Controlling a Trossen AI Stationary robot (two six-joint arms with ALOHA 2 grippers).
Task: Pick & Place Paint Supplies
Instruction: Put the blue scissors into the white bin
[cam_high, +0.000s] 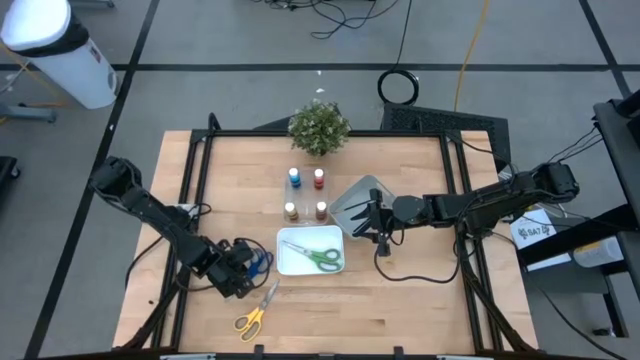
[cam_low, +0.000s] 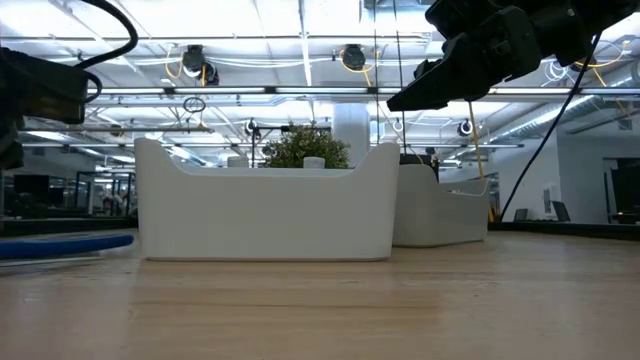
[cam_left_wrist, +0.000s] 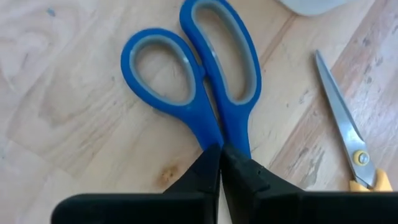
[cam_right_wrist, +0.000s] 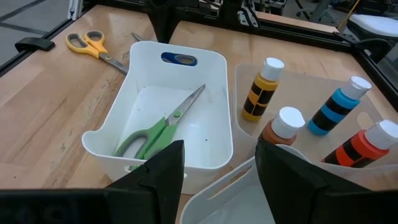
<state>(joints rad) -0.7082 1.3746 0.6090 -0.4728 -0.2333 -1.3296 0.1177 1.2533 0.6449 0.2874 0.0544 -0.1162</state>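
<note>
Left pincer (cam_left_wrist: 221, 155) closed on blue scissors (cam_left_wrist: 205, 74), blades between fingers, handles beyond tips.

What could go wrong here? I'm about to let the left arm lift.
1. The left gripper is shut on the blue scissors at the neck only, so they may swivel or slip when lifted.
2. The yellow scissors lie close by and could get nudged.
3. The white tray already holds green scissors, leaving less room.
</note>
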